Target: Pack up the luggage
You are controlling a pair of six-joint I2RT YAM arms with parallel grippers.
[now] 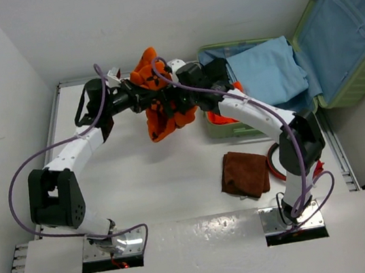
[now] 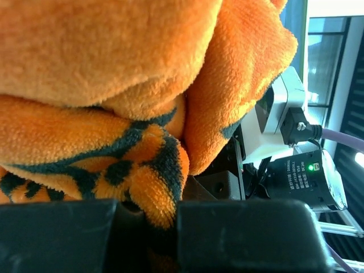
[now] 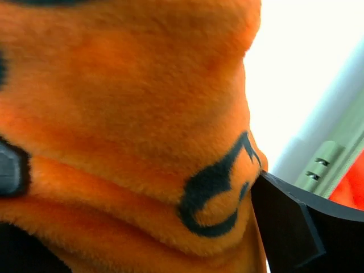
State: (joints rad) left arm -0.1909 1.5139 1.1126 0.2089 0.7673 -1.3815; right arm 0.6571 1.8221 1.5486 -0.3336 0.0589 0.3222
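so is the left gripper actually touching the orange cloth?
Touching. The left wrist view shows the orange cloth pinched in the left gripper, a fold running down between its closed jaws.

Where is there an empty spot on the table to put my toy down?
The biggest bare patch of table is in the middle, between the left arm and the brown cloth, nearer than the orange cloth. The right side is crowded: the right arm and the suitcase, with a blue cloth inside.
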